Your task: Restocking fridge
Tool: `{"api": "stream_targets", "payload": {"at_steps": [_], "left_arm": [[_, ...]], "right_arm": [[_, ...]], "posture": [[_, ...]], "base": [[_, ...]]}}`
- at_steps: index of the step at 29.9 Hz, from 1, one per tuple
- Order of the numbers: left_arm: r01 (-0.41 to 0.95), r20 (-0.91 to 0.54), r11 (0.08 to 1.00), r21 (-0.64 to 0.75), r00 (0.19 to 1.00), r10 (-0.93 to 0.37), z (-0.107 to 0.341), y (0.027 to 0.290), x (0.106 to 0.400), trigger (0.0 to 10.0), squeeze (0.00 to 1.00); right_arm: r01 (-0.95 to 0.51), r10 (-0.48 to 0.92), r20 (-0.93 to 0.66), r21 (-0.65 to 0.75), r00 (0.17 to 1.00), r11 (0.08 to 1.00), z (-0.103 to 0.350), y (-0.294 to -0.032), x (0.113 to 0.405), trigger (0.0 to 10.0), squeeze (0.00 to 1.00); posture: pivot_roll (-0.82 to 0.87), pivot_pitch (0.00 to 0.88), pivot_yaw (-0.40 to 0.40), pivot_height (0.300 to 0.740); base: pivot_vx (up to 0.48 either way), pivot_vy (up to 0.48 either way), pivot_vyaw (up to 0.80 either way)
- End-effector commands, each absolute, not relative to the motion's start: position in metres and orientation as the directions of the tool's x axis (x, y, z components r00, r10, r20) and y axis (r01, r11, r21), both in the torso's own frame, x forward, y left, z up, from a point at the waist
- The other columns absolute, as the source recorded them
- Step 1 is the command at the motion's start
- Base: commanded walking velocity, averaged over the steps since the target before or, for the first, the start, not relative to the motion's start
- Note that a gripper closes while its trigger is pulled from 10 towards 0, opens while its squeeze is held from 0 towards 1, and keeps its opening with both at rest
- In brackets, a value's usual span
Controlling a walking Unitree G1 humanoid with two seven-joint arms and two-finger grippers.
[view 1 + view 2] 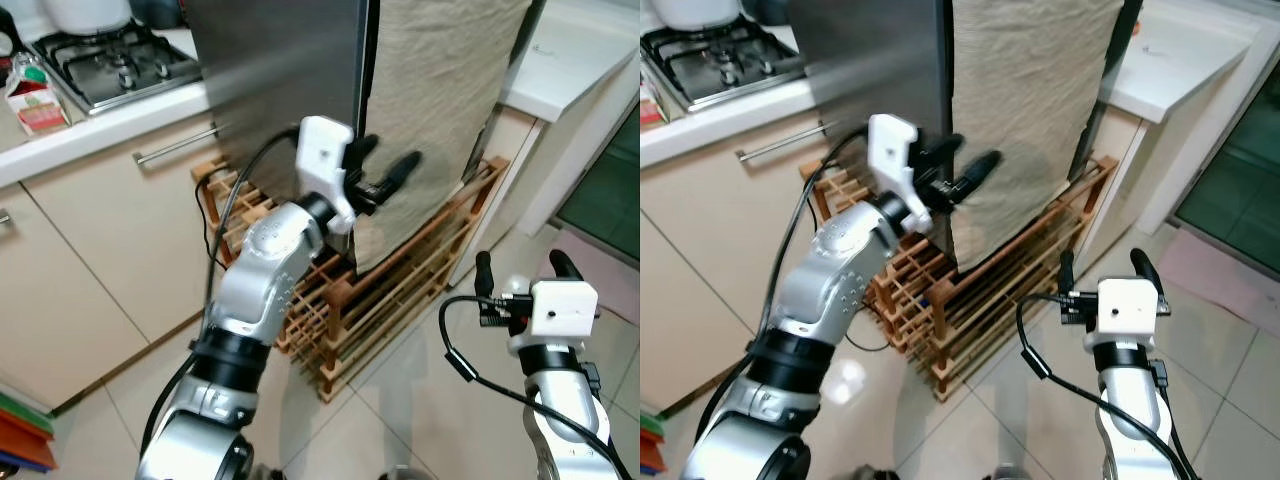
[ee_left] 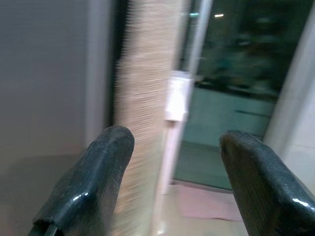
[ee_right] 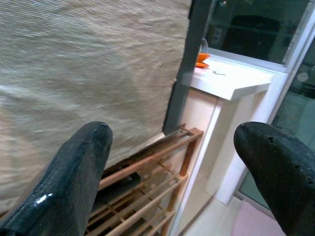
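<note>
Nearest: right claw (image 1: 514,264) at about counter height, fingers spread wide, nothing between them, aimed toward the cloth and rack. Idle by the look of it.

Next out: left claw (image 1: 385,165) raised at the fridge front, fingers parted, nothing gripped. Positioned right at the vertical seam where the steel fridge door (image 1: 280,70) meets the hanging beige cloth (image 1: 440,90); upper finger close to the door edge, contact not resolvable. Left wrist view blurred.

Below and behind the claw: wooden slatted rack (image 1: 400,290) on the floor, upright under the fridge, cloth hanging above it.

Fridge upright, long axis vertical, door shut, front face toward the robot. No handle visible.

Handling judgement: door rigid, heavy, smooth steel, likely slippery for bare fingers; probably held by a seal, so a firm steady pull needed. Best hold likely the vertical door edge at the seam, fingers hooked behind it. Cloth soft and limp, no purchase there; risk of snagging it instead.

Farther left: table (image 1: 110,120) with gas hob (image 1: 115,60) and carton (image 1: 35,100). No restock items in either claw.
</note>
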State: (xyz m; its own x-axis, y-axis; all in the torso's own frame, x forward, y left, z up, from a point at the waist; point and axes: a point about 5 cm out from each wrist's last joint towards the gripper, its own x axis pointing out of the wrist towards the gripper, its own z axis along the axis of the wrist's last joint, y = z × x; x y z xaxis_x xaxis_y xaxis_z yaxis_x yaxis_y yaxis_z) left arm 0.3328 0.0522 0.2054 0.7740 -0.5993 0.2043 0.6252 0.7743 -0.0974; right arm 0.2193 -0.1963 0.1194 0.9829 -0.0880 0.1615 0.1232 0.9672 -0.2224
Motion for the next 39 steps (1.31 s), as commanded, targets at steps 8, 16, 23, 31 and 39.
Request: {"api": "stream_targets", "payload": {"at_steps": [8,16,23,31,39], "left_arm": [[0.417,0.049,0.9,-0.128,0.909,-0.414,0.171,0.073,0.344,10.0,0.0],[0.516,0.108,0.844,-0.146,0.856,-0.505,0.187,0.05,0.343,10.0,0.0],[0.532,0.077,0.837,-0.129,0.847,-0.526,0.191,0.036,0.356,10.0,0.0],[0.557,0.076,0.809,-0.189,0.829,-0.554,0.195,0.026,0.361,10.0,0.0],[0.579,0.088,0.787,-0.215,0.814,-0.575,0.2,0.02,0.361,10.0,0.0]], "right_arm": [[0.129,-0.09,0.181,-0.216,0.979,0.968,0.121,-0.193,0.229,10.0,0.0],[0.128,-0.087,0.189,-0.215,0.978,0.968,0.122,-0.192,0.23,10.0,0.0],[0.137,-0.093,0.198,-0.218,0.976,0.966,0.123,-0.193,0.231,10.0,0.0],[0.147,-0.103,0.199,-0.22,0.975,0.964,0.123,-0.194,0.228,10.0,0.0],[0.152,-0.109,0.196,-0.222,0.975,0.963,0.122,-0.196,0.226,10.0,0.0]], "posture": [[-0.17,0.0,0.041,0.74],[-0.18,0.0,0.041,0.74],[-0.2,0.0,0.05,0.74],[-0.21,0.0,0.053,0.74],[-0.22,0.0,0.054,0.74]], "base": [[0.0,0.0,0.0],[0.0,0.0,0.0],[0.0,0.0,0.0],[0.0,0.0,0.0],[0.0,0.0,0.0]]}}
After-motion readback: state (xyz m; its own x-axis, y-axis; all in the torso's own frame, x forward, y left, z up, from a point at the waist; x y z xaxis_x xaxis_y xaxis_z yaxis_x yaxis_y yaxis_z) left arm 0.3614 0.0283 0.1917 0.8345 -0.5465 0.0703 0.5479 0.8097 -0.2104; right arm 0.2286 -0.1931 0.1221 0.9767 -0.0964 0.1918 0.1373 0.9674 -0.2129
